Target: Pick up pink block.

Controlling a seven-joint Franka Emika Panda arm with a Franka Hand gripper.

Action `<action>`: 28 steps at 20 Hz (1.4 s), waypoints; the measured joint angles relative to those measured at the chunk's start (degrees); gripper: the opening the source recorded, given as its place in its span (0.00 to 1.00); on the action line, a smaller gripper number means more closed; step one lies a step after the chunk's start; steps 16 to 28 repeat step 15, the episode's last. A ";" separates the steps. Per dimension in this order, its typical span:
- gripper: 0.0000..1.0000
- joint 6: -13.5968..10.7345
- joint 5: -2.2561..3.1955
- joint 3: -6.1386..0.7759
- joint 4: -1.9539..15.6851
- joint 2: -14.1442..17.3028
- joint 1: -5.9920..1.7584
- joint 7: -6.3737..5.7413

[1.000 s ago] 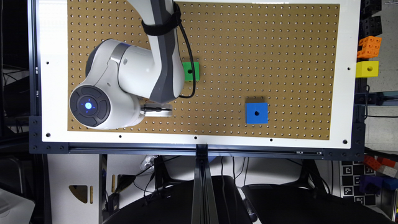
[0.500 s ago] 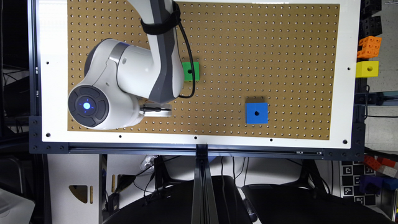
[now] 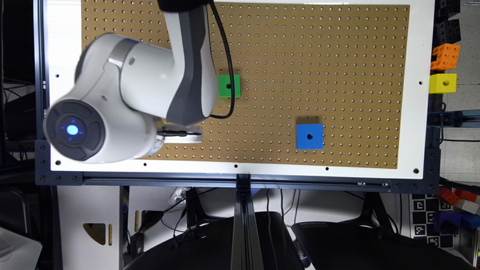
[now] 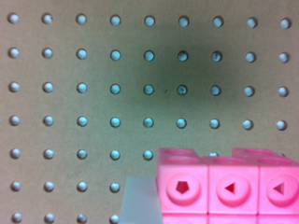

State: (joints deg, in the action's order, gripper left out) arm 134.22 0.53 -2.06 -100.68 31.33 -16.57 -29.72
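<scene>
The pink block [image 4: 224,186] sits close under the wrist camera, its joined little cubes with pentagon and triangle holes facing the lens. One pale finger [image 4: 139,201] lies against its side, and a dark shadow falls on the pegboard [image 4: 93,70] behind it, so the block hangs off the board. In the exterior view my gripper [image 3: 180,135] shows as a white part under the big white arm [image 3: 123,97], near the board's front edge at the exterior view's left. The arm hides the block there.
A green single-hole cube [image 3: 229,86] rests just beside the arm, with the arm's black cable hanging across it. A blue cube [image 3: 309,136] stands toward the front right of the pegboard [image 3: 318,56]. Off the board at the right are an orange multi-cube block [image 3: 445,57] and a yellow cube [image 3: 443,83].
The arm's big joint has swung toward the exterior view's left and looks larger, closer to that camera. The green and blue cubes have not moved.
</scene>
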 joint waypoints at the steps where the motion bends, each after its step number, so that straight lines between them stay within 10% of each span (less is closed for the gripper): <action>1: 0.00 -1.07 -0.01 0.00 0.00 -1.03 0.00 0.00; 15: 0.00 -6.42 -0.02 -0.01 0.00 -6.93 0.00 0.00; 28: 0.00 -6.42 -0.02 -0.01 0.00 -6.93 0.00 0.00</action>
